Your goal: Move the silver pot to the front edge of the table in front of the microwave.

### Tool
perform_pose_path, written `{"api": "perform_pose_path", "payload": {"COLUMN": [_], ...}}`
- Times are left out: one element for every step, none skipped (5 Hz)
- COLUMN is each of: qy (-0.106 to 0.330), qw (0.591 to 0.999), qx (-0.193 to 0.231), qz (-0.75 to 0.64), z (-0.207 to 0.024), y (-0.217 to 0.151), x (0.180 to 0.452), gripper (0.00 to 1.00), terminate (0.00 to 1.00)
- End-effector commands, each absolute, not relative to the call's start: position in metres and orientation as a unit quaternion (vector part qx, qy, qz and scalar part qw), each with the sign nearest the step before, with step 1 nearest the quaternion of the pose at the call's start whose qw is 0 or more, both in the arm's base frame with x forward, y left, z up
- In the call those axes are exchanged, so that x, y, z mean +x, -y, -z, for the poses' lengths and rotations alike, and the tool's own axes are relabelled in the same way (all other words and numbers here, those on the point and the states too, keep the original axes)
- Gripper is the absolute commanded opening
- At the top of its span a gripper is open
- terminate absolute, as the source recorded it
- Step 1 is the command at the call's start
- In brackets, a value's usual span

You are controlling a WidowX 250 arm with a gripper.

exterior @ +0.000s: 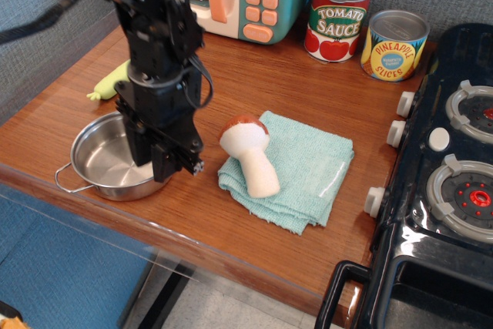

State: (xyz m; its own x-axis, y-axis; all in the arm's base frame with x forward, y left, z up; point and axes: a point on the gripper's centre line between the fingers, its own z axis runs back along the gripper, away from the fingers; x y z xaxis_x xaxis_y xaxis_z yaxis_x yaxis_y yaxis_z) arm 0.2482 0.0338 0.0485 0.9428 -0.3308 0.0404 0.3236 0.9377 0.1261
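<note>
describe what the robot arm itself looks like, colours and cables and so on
The arm is matte black all over, built from blocky, angular segments with a rounded joint housing up top. A black cable loops out along its right side, and another thick black cable trails off to the left. The gripper is black too, with small silver screws near its lower end.

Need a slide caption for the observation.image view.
Gripper at the silver pot's rim near the table's front edge.

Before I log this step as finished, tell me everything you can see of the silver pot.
The silver pot is a shallow, round, shiny steel pan, upright and empty, with a thin wire loop handle on its left side. It sits on the wooden table close to the front edge, left of the teal cloth. The gripper covers its right rim; whether it grips is unclear.
</note>
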Motion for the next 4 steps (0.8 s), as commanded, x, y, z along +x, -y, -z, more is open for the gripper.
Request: {"api": "perform_pose_path", "payload": {"qy": [0.086, 0.077, 0.077, 0.077], "qw": [0.983, 0.986, 0.986, 0.986], "qx": [0.029, 0.030, 0.030, 0.030], "qz": [0.159, 0.146, 0.146, 0.146], "z": [-0.0871, -0.0846, -0.0846, -0.0846], "y": [-0.0316, -0.0291, -0.0291, -0.0291], "x": [0.2449, 0.2444, 0.2444, 0.2444], "gripper": [1.00, 1.00, 1.00, 1.00], "terminate": [0.00, 0.00, 0.00, 1.00]}}
